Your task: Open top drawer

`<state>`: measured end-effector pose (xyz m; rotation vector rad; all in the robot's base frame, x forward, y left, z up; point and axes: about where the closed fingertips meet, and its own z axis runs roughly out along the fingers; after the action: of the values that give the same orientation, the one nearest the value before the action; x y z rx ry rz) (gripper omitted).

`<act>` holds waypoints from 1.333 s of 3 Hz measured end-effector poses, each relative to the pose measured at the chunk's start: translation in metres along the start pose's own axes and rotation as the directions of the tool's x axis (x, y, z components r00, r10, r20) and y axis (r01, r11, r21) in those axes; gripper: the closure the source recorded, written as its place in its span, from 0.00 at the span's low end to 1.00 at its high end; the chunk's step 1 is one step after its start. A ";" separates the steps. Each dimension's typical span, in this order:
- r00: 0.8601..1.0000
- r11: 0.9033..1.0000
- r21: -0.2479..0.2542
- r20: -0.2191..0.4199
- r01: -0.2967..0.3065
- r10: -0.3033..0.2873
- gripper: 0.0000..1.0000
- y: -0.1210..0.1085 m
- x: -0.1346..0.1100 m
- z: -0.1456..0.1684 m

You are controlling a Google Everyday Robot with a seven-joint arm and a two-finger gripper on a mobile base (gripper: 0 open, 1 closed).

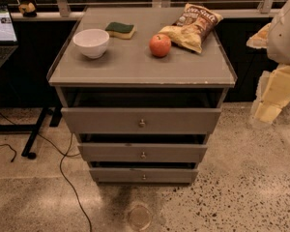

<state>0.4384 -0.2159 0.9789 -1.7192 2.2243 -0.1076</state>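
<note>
Speckled terrazzo floor (pixel 241 187), warm dim light. Dark panelling behind grey counter (pixel 135 64). Laptop (pixel 1 33) on desk far left; black cable (pixel 67 173) trailing across floor. Tool (pixel 268 111) at right edge, beside counter.

Nothing can be read with certainty; the chip bag (pixel 193 25), lying at the upper right of the counter (pixel 135 69), carries a brand name in pale lettering on a dark band near its top end, but the letters cannot be made out; the laptop screen (pixel 1 27) at the upper left edge of the frame shows rows of content too small to read; the gripper (pixel 267 111) hangs at the right edge of the frame, apart from the counter.
</note>
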 end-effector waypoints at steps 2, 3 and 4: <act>1.000 1.000 0.017 0.013 -0.014 0.013 0.00 0.001 -0.002 0.003; 0.992 0.994 0.033 0.074 -0.106 0.103 0.00 0.013 0.000 0.022; 0.963 0.973 0.035 0.151 -0.230 0.222 0.00 0.023 0.007 0.059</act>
<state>0.4333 -0.2079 0.9156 -1.3877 2.2685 0.0136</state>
